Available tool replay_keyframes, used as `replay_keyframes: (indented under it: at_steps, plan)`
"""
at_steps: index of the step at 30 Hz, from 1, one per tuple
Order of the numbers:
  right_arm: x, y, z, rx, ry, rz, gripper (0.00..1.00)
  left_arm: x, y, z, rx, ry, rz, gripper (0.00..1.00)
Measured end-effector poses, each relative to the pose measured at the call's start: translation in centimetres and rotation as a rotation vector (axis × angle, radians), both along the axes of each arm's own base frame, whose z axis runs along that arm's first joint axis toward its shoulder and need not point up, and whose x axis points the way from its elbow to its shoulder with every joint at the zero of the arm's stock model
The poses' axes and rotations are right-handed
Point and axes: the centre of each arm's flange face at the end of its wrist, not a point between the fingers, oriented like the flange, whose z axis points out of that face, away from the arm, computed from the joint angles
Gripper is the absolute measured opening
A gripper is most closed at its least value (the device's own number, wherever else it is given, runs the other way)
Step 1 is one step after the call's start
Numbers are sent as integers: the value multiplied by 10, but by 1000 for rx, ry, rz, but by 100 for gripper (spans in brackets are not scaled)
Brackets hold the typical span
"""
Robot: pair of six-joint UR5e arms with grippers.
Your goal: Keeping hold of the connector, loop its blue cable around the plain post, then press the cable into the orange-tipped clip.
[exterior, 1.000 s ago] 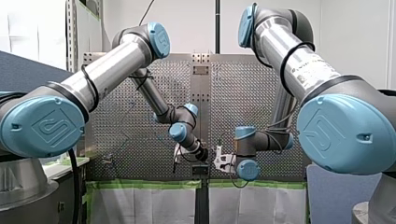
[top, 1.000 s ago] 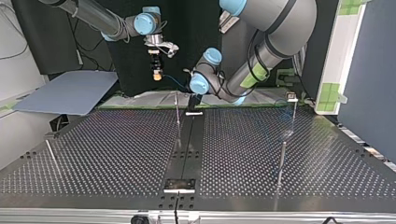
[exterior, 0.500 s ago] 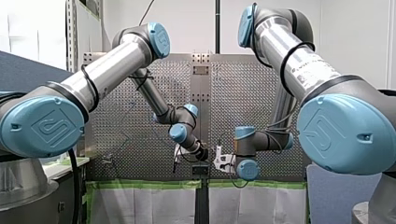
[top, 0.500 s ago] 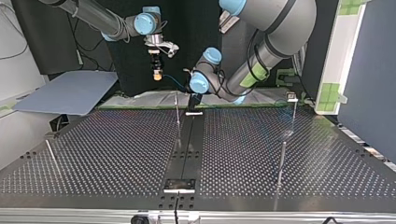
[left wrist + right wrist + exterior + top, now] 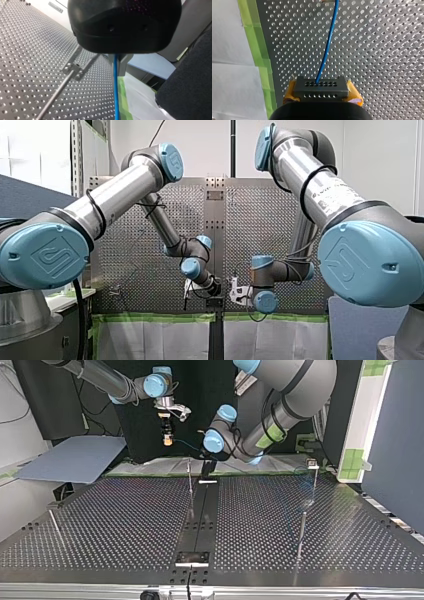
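Shifting my left gripper (image 5: 208, 465) a touch vs b4 (grip: can't tell), right gripper (image 5: 168, 437) clenching the stiff connector (image 5: 321, 87), blue cable (image 5: 327, 42) prob floppy.

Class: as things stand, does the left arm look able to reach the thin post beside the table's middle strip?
Probably yes: my left gripper hangs close beside the post, nothing stands between them, and the blue cable running from it hangs apart from the post.
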Motion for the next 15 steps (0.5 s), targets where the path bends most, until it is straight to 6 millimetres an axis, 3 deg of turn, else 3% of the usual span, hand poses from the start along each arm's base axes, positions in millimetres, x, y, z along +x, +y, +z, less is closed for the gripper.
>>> replay_keyframes:
  at_steps: [7, 15]
  plan:
    - [-7, 1, -14, 23, 31, -28, 0, -18, 1, -14, -2, -8, 21, 0]
    - [-9, -2, -34, 50, 46, -40, 0, -17, -6, -13, -46, -69, 59, 0]
